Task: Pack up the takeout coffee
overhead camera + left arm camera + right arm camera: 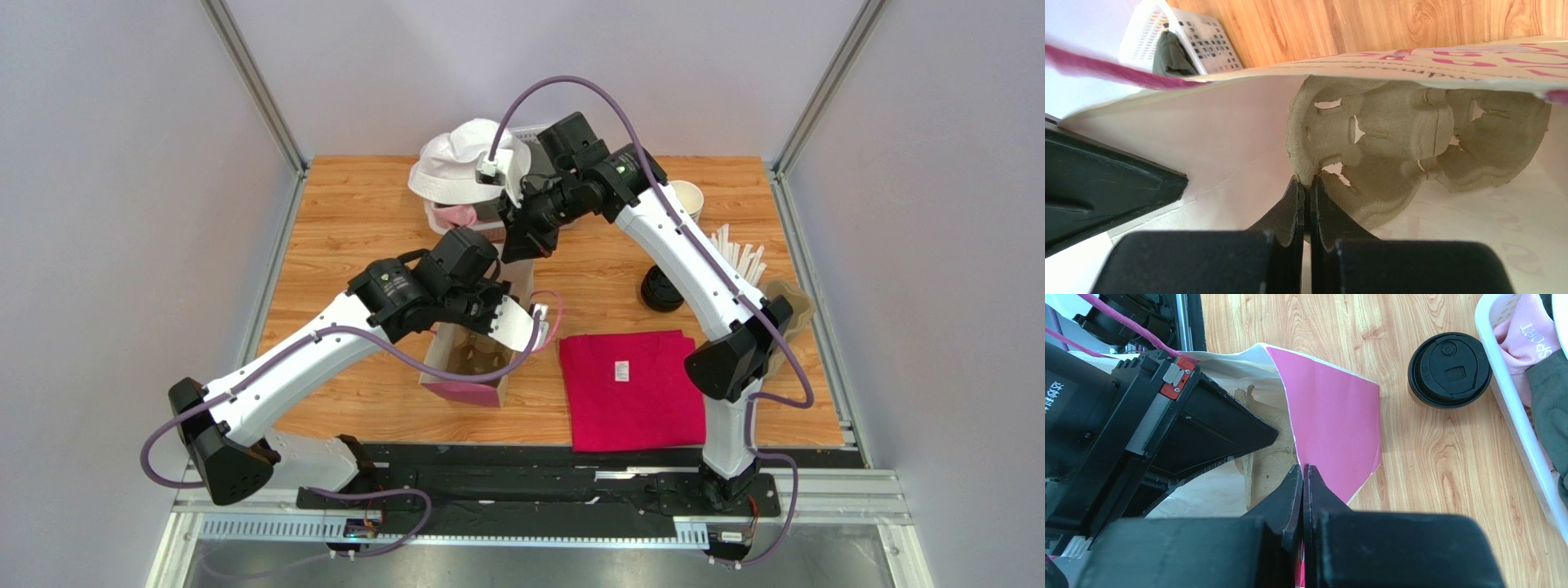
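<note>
So this looks like the bag-prep stage, and the drink hasn't gone in yet. The left gripper is down inside the paper bag, with its jaws pressed together on what looks like the thin rim of the cardboard cup carrier. The carrier lies tilted against the bag's inner wall and all its wells are empty. The right gripper is squeezed shut on the bag's pink wall at the mouth, and seems to be propping it open.

The takeout coffee stands on the table outside the bag, a bit apart from it and just beside the white basket. From the right wrist view only its black lid shows, since the camera looks straight down on it.

Best guess at the next move: get the carrier sitting flat on the bag's floor, then one arm has to let go, spread its jaws and take the cup by its sides. The other arm should keep the mouth open, or the floppy wall may fold in over the wells.
</note>
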